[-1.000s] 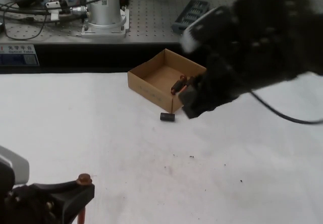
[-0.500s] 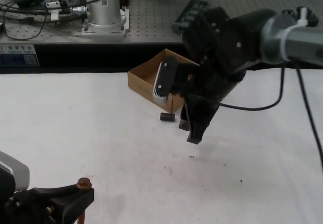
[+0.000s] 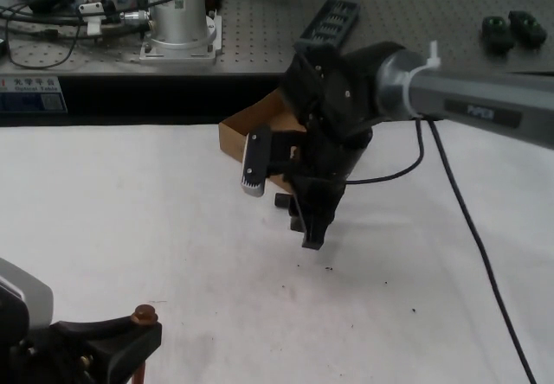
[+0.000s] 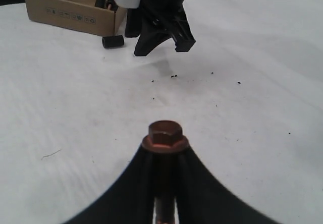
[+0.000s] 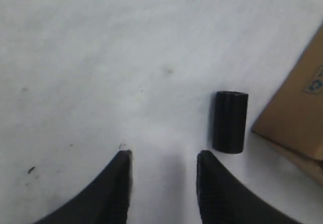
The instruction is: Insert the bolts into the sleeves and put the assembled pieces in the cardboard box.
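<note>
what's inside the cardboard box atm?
In the left wrist view, the cardboard box holds at least one dark piece, in the corner nearest the right arm. The arm covers part of that corner, so the full count is unclear.

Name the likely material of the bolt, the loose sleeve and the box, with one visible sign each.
Bolt: probably copper-coloured metal; reddish sheen, hexagonal flanged head.
Sleeve: matte black, little shine; plastic or coated metal, unclear.
Cardboard box: brown card, dull surface, folded walls.

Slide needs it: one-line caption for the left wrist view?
Left gripper holds a copper bolt; right gripper hovers open beside a loose sleeve.
</note>
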